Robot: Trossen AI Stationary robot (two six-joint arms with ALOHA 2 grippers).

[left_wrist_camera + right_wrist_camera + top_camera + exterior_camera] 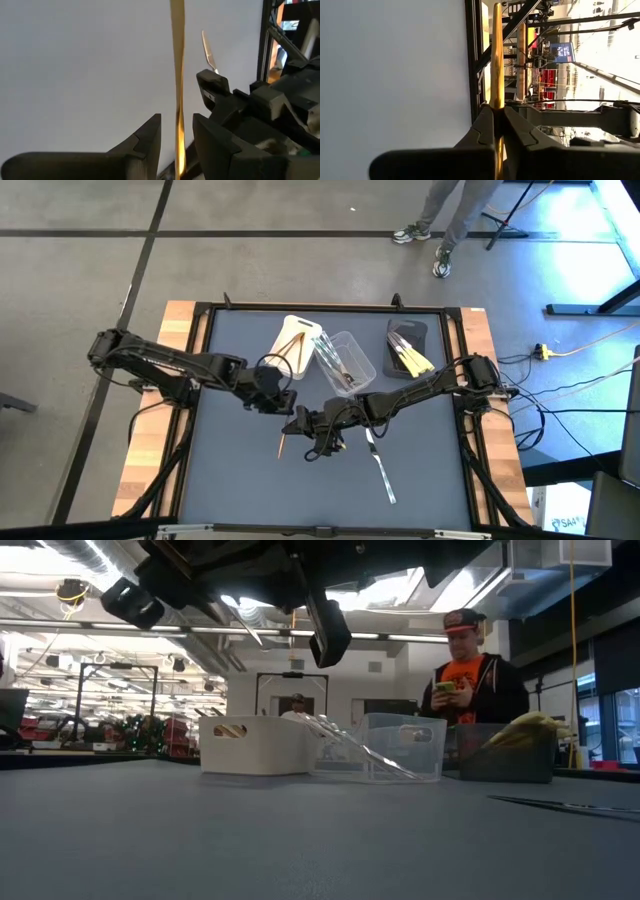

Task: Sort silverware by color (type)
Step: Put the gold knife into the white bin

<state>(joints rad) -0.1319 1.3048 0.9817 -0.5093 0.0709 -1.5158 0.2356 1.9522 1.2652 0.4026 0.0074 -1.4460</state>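
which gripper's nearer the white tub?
Left. The left gripper sits just in front of the white tub, jaws open around a tan utensil. The right gripper is farther toward the table's middle, shut on that utensil.

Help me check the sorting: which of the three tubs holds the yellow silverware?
The dark grey tub, the one nearest the right arm's base. Yellow pieces stick out of it; the white tub holds tan pieces, the clear tub silver ones.

Grey tiled floor (250,240) crossed by dark seams surrounds the wood-edged surface (180,330). Beyond it, a bright workshop hall with ceiling pipes (120,630); a person (475,675) stands behind, cables (580,350) trailing at one side.
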